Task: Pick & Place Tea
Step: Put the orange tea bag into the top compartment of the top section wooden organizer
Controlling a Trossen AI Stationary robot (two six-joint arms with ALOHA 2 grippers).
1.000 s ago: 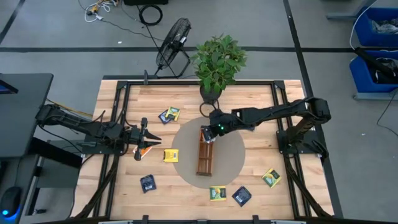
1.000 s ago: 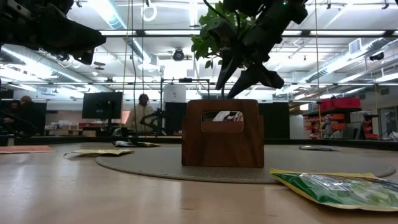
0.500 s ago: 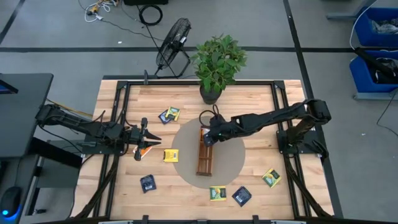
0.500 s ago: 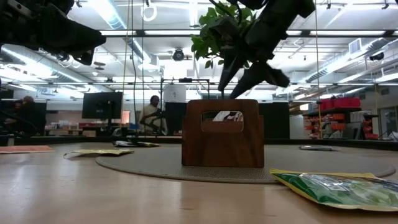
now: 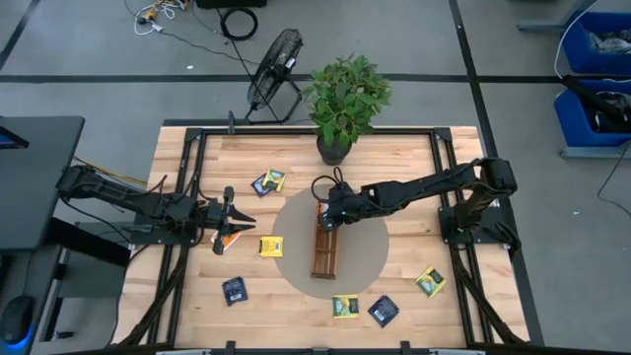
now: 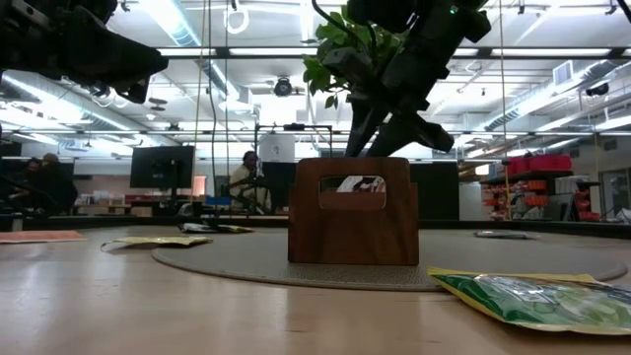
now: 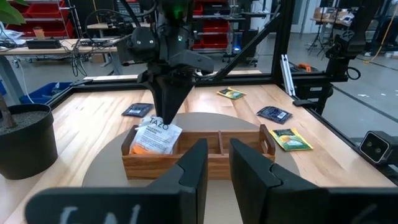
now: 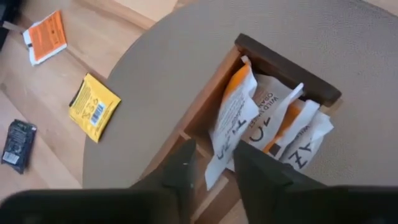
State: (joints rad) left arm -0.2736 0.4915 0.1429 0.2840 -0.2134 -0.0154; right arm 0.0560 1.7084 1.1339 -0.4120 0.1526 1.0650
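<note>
- Right tool (image 5: 328, 219), fingers apart with nothing held, hangs right over the sachets (image 8: 261, 134) in the tray (image 5: 326, 247); dipping lower could snag one out.
- Left tool (image 5: 240, 220) waits at the left of the surface (image 5: 394, 158); fingers part open, nothing held.

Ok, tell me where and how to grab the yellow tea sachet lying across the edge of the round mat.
The yellow tea sachet lies flat partly on the wooden table and partly on the round mat, nothing on it. Being thin, it is probably best taken straight from above, fingers pinching two opposite edges. The left gripper is nearest.
</note>
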